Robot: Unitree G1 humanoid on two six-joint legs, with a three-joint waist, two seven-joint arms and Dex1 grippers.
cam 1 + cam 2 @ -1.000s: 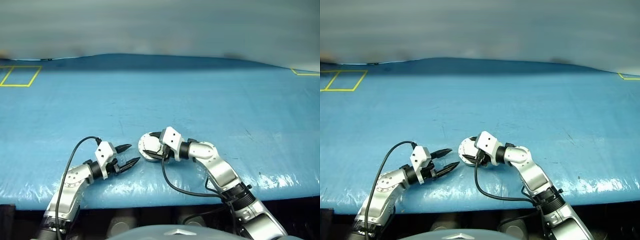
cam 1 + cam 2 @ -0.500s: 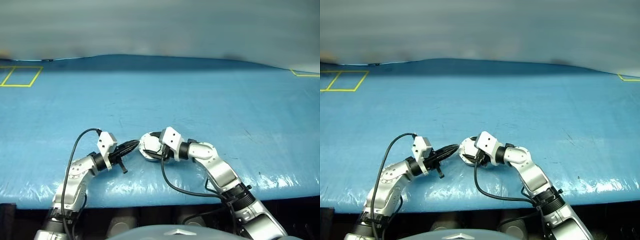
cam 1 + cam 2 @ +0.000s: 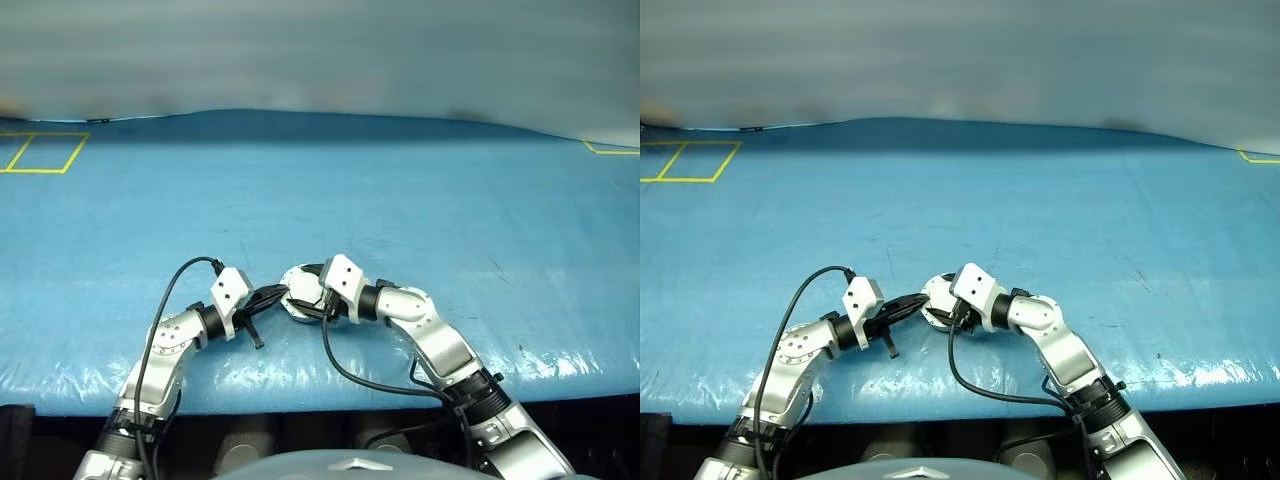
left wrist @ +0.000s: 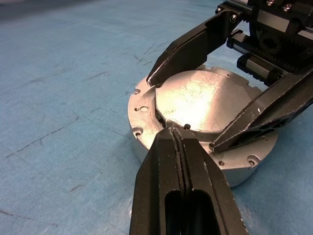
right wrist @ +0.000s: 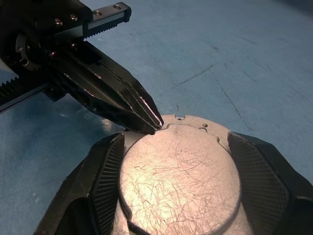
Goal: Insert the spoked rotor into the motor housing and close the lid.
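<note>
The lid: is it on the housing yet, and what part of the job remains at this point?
Done: the lid lies plain face up on the motor housing; the rotor cannot be seen.
In hand: the right gripper spans the lid's sides, and the shut left gripper has its tips at the lid's edge.
Left: apparently final seating, since a dark gap shows along the lid's rim, then letting go.

Blue tabletop (image 3: 400, 200), yellow tape (image 3: 40, 152).
</note>
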